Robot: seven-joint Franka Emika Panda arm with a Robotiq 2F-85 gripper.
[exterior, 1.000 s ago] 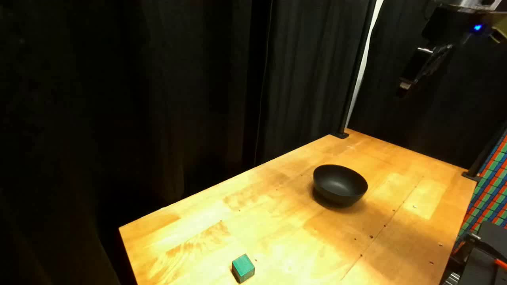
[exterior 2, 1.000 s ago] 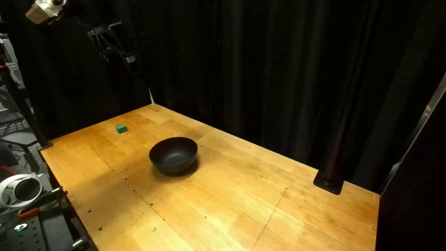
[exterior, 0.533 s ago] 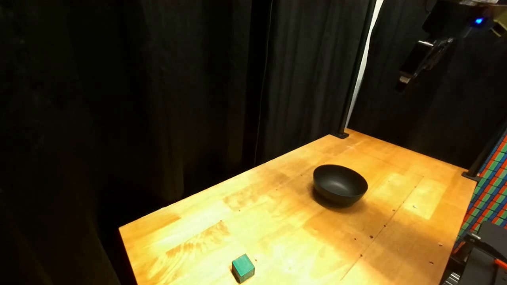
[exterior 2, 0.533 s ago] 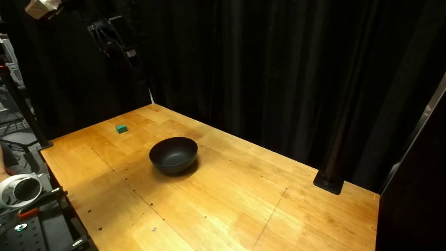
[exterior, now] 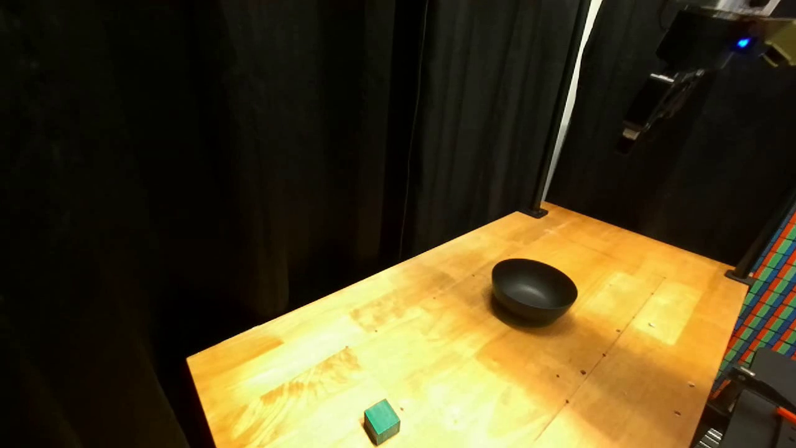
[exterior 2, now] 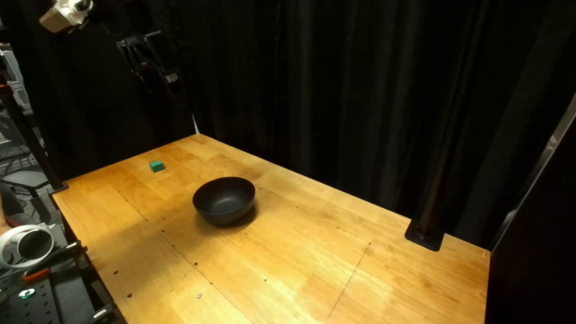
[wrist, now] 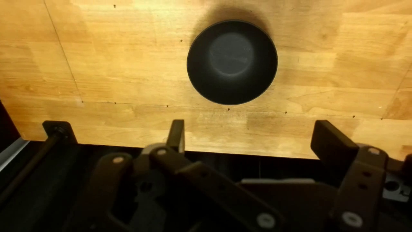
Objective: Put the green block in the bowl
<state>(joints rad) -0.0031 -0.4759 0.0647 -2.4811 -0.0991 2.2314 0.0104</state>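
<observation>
The green block [exterior: 382, 422] lies on the wooden table [exterior: 298, 373], far below and well apart from the jaws, which are held high above the tabletop. It sits flat on one face near an end of the table; its sides look about equal, so a long axis cannot be told, and in an exterior view one upright edge is turned toward the camera. The black bowl [exterior 2: 224, 200] stands upright on the same table, well apart from the block, its mouth facing up and a shadow beside its foot. In the wrist view the bowl shows beyond the gripper [wrist: 249, 133], within the span of its two fingers [wrist: 331, 138] and closer to the line of the one at the left of that view. The jaws stand wide apart, with table and darkness showing through the gap. In one exterior view the gripper hangs on a slant, fingers pointing downward, with a blue light [exterior: 743, 43] glowing above them and a pale part of the arm [exterior 2: 74, 11] higher up. Black curtains [exterior: 186, 186] line a long side of the table, and a black pole [exterior: 563, 106] rises from a foot at its edge.
</observation>
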